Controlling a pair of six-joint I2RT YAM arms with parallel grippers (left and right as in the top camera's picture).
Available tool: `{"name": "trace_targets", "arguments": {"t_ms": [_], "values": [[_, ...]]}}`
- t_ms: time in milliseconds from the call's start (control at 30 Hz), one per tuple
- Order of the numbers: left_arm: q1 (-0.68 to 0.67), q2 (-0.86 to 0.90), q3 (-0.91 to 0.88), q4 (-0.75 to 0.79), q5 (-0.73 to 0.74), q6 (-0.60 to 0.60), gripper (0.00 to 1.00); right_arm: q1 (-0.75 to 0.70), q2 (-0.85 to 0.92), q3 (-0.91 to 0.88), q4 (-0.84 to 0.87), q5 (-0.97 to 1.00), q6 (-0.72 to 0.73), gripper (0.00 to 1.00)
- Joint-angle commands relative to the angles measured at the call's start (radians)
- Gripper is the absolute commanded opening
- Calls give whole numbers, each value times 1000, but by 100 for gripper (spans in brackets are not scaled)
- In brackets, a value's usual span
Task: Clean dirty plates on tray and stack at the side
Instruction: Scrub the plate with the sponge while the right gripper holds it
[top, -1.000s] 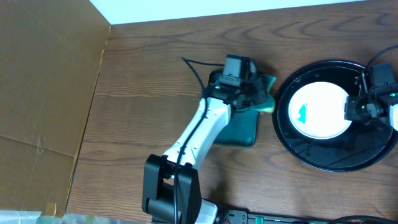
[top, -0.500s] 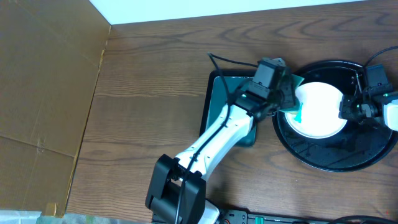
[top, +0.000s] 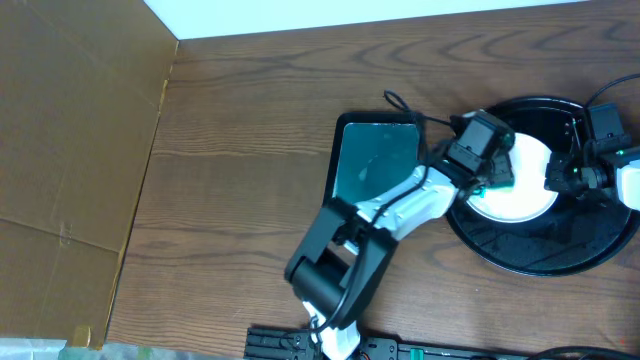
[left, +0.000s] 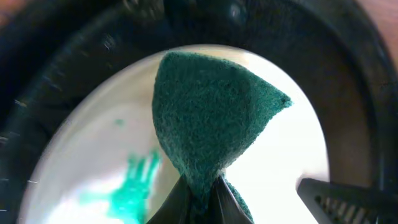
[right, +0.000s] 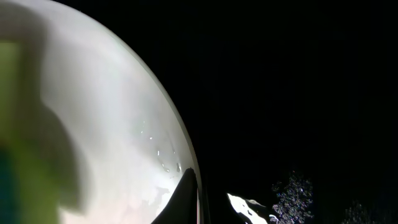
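While the right end effector pinches the rim of the round white plate, the left end effector, gripping a dark green sponge, should rub flat across the turquoise smear.

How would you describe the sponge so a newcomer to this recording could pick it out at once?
Look to the big round black tray at the table's right side, then to the white plate lying on it. Just over that plate, the left gripper pinches a folded sponge: dark green and rough, unlike the smooth plate and its brighter turquoise smear.
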Motion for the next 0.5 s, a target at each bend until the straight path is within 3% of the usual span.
{"name": "trace_targets", "arguments": {"t_ms": [0,100,300,467], "values": [[-19,33,-1,11,-18,-55,7,8,57,-10,5,25,15,1],[-13,48,-1,-31,-51,-55,7,8,57,-10,8,25,15,1],[31,45,-1,-163,-297,22,7,8,57,-10,8,26,11,1],[70,11,2,-172,-309,82,7,8,57,-10,10,26,11,1]]}}
